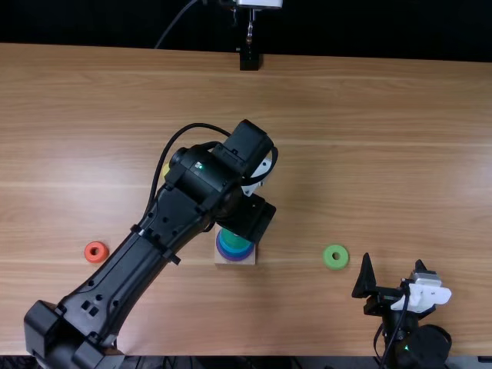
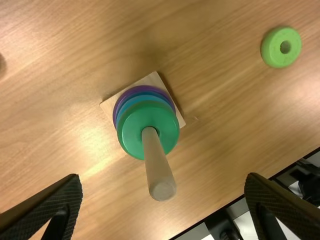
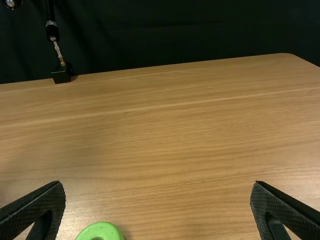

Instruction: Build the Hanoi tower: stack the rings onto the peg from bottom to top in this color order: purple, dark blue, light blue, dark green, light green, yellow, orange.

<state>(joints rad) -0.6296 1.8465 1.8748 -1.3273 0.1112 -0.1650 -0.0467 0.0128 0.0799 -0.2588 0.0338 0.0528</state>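
Top view, and the left arm [image 1: 173, 217] covers all but a sliver of the yellow ring [image 1: 165, 171], the part-hidden stack [image 1: 235, 242] peeking out nearside of the left tool [image 1: 253, 218], wide open, empty, while the light green ring [image 1: 336, 257] sits left of the gaping, empty right tool [image 1: 393, 262].

I see a pale square base [image 1: 231, 260] on the brown wooden counter [image 1: 384, 154], a light green ring [image 1: 328, 258] to its right, an orange ring [image 1: 103, 254] left, something yellow [image 1: 165, 171] mostly hidden, and a black block [image 1: 250, 61] at the far edge.
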